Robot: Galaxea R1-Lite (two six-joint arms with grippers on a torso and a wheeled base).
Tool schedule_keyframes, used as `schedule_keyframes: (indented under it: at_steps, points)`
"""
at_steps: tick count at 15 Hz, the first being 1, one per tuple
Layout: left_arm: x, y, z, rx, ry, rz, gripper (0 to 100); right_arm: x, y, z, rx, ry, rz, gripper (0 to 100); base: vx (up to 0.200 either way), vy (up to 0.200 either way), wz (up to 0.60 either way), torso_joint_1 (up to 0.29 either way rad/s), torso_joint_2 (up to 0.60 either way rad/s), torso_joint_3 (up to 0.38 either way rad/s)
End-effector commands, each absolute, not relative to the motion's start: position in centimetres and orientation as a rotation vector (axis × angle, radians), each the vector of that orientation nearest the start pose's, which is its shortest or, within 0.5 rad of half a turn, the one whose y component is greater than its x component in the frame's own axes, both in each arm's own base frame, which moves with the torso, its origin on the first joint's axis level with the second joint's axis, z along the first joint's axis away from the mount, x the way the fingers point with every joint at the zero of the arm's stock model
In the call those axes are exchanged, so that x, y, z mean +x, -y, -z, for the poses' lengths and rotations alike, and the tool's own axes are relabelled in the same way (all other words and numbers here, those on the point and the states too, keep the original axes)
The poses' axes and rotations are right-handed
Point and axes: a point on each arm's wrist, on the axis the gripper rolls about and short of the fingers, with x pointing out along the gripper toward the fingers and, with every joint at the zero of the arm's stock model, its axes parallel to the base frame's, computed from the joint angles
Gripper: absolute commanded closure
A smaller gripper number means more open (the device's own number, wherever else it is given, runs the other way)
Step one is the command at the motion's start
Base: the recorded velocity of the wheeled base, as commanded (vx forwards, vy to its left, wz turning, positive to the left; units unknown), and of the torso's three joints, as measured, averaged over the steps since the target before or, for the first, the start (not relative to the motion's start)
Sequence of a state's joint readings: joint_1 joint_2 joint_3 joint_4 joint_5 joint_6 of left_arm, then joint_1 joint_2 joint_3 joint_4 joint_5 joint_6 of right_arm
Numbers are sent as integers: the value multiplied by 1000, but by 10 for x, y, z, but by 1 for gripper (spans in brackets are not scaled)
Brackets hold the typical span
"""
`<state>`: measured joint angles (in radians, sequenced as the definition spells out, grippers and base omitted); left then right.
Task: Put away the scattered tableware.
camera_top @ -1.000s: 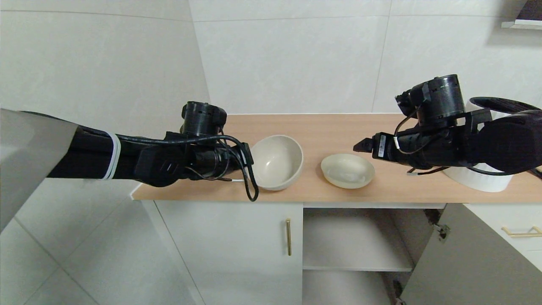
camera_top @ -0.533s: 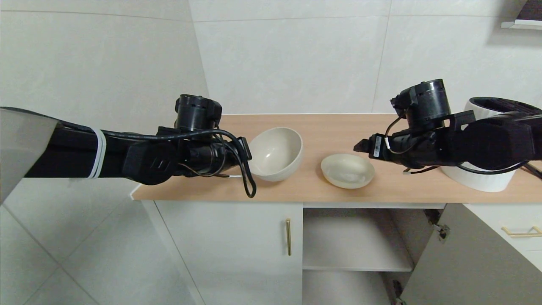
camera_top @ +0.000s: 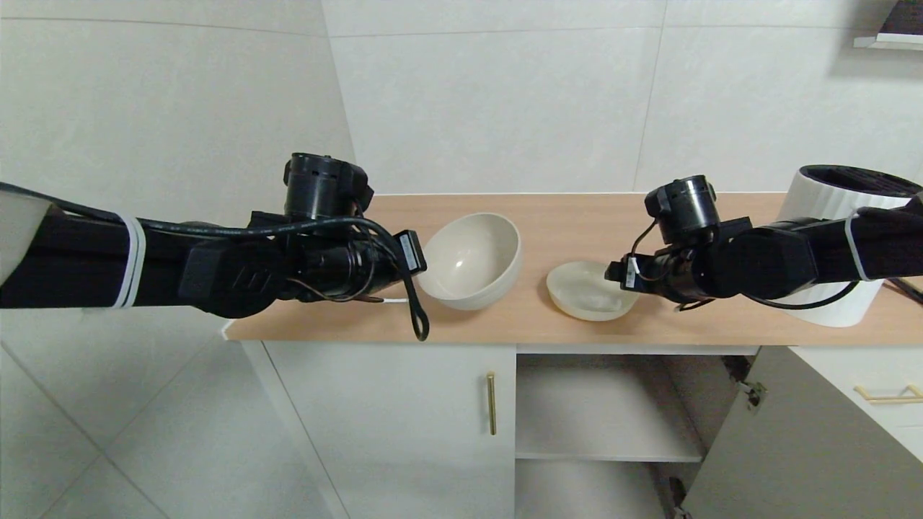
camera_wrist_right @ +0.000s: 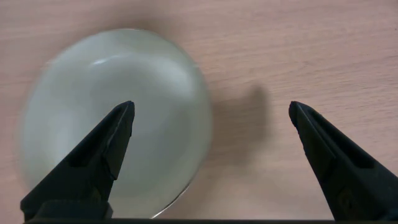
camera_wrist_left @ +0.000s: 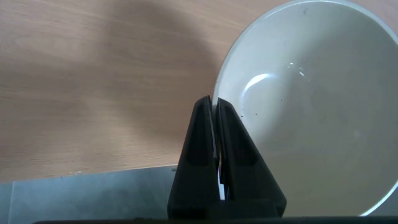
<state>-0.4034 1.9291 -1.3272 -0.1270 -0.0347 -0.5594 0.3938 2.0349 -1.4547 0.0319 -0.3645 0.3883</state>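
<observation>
Gathering two dishes off the counter (camera_top: pixel 570 220)
Left gripper (camera_wrist_left: pixel 216 109) pinches the deep bowl (camera_top: pixel 472 259) by its rim, tilted over the wood; right gripper (camera_wrist_right: pixel 210 109), jaws wide, straddles the shallow dish (camera_top: pixel 585 294) rim. Next, probably: close there, then lift.

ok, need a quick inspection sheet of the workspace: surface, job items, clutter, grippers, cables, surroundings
Surface: wooden countertop, bare wood between the items.
Job's things: large bowl tilted, held by its rim; shallow dish flat on the countertop.
Clutter: white ribbed container at the countertop's right end.
Grippers: left gripper shut on the large bowl's rim; right gripper open above the shallow dish's edge.
Cables: black cable loop hangs off the left wrist.
Surroundings: cabinet door open below, shelf inside; tiled wall behind.
</observation>
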Motion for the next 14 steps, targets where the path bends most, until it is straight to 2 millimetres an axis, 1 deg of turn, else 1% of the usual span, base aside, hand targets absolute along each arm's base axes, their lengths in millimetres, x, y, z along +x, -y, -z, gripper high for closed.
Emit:
schedule_keyframes:
  at_steps: [1,3,4,8,12,13,14]
  points:
    - [351,151,-200,-455,-569,288,100,381,-146,-169,142,-582,91,0,0,0,0,0,0,0]
    - [350,150,-201,-455,-568,289,100,383,-145,-166,139,-589,96,0,0,0,0,0,0,0]
    - [350,150,-201,-455,-568,287,100,383,-145,-165,136,-592,96,100,0,0,0,0,0,0]
    - [349,150,-203,-456,-563,289,100,384,-146,-163,136,-595,94,100,0,0,0,0,0,0]
    - [349,150,-203,-456,-563,289,100,382,-144,-167,142,-588,91,100,0,0,0,0,0,0]
    - [349,150,-203,-457,-563,288,100,380,-144,-170,145,-583,91,100,0,0,0,0,0,0]
    - [342,148,-200,-451,-581,286,100,372,-140,-177,147,-595,92,100,0,0,0,0,0,0]
